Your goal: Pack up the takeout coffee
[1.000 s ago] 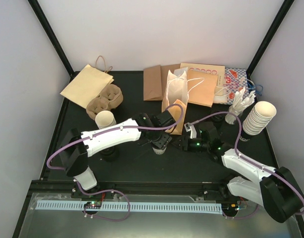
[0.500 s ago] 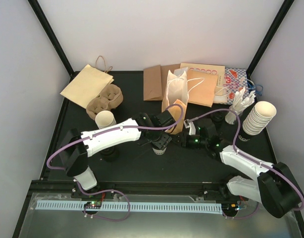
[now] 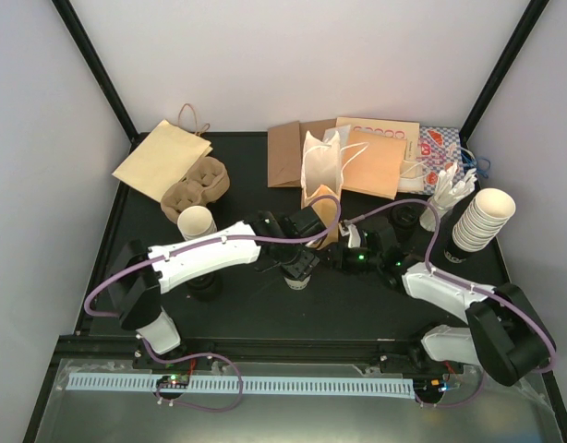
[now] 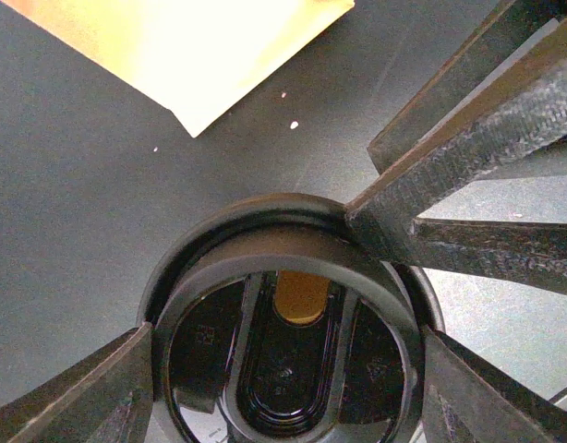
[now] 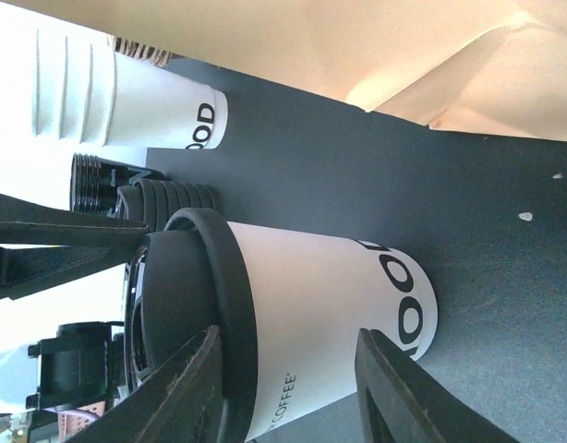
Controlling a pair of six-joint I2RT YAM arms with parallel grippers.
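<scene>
Black plastic caps the takeout coffee cup point(image 3: 295, 278), which stands upright on the dark worktop point(image 3: 265, 318) near its middle, just at 6 o'clock of the upright brown paper bag point(image 3: 322, 171). The bag's mouth gapes upward, and what lies inside cannot be told.

The left gripper point(image 3: 297, 266) comes down over the cup from above. In the left wrist view its jaws pinch the sip lid point(image 4: 283, 341) at 9 and 3 o'clock, and an amber tone shows through the lid's opening.

The right gripper point(image 3: 339, 257) reaches in from 3 o'clock with its jaws spread. One textured finger point(image 4: 468, 120) touches the lid's rim at about 1 o'clock. In the right wrist view the cup's white wall point(image 5: 330, 314) bears black lettering.

A stack of black lids point(image 5: 168, 198) and a stack of lidless cups point(image 5: 126, 101) stand just beyond the cup. The brown pulp carrier point(image 3: 196, 182) sits at 10 o'clock of the cup, well apart. A taller leaning stack of cups point(image 3: 482, 218) stands at 3 o'clock.
</scene>
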